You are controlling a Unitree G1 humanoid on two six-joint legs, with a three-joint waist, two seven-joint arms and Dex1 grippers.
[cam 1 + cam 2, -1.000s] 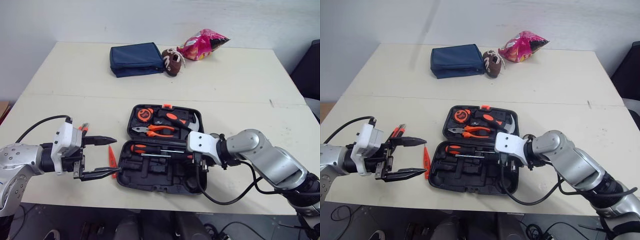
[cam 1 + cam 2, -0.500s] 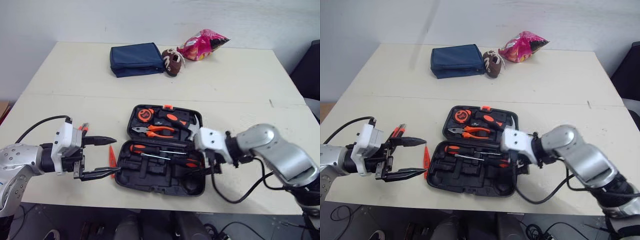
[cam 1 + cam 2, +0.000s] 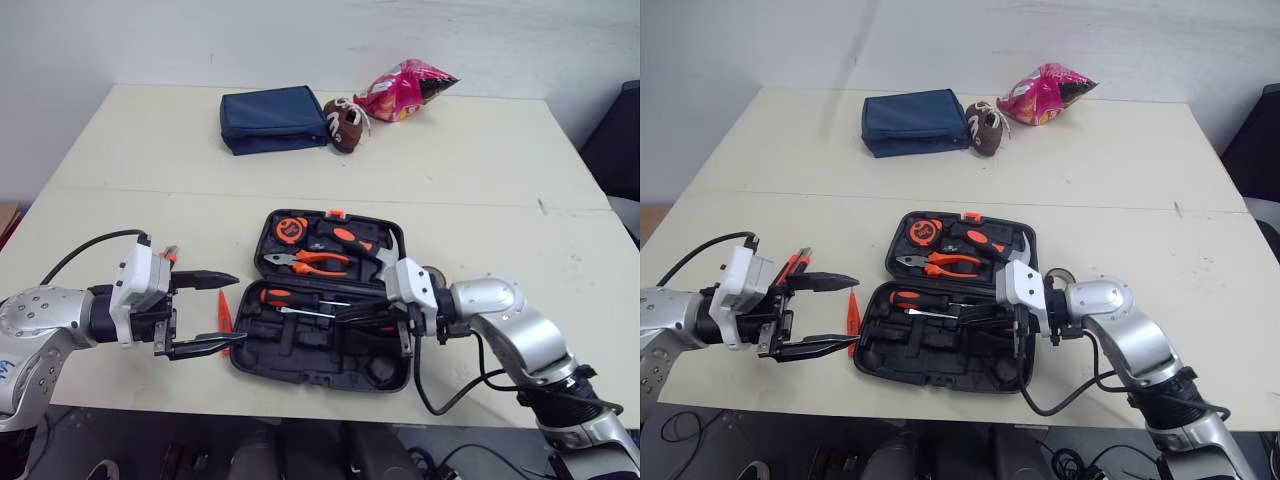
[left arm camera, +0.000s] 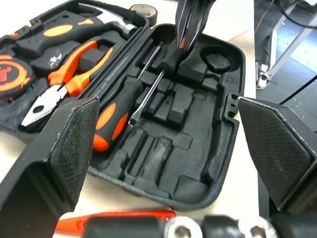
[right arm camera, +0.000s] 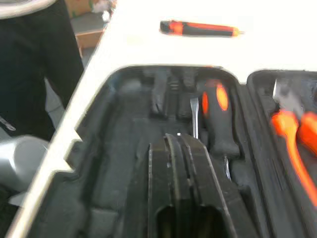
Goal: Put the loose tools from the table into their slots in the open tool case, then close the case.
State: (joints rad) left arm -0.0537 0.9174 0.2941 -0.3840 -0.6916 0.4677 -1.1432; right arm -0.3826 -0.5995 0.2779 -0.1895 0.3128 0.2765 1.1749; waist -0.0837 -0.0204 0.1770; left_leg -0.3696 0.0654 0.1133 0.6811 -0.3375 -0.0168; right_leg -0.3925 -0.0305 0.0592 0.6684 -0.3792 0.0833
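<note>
The thin orange tool (image 3: 224, 313) lies on the table (image 3: 120, 200) beside the open case (image 3: 252, 356), near the left gripper's (image 3: 240, 308) spread fingers; probably light, stiff and slippery, best pinched mid-length, while the right gripper (image 3: 345, 316) hovers pressed together over the case

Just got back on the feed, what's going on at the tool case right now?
The tool case lies open, with pliers, a hammer and screwdrivers already in their slots. The right gripper is over the near half by the screwdrivers, fingers shut. The left gripper hovers open just left of the case, around an orange tool lying loose on the table. The case is not yet closed.
</note>
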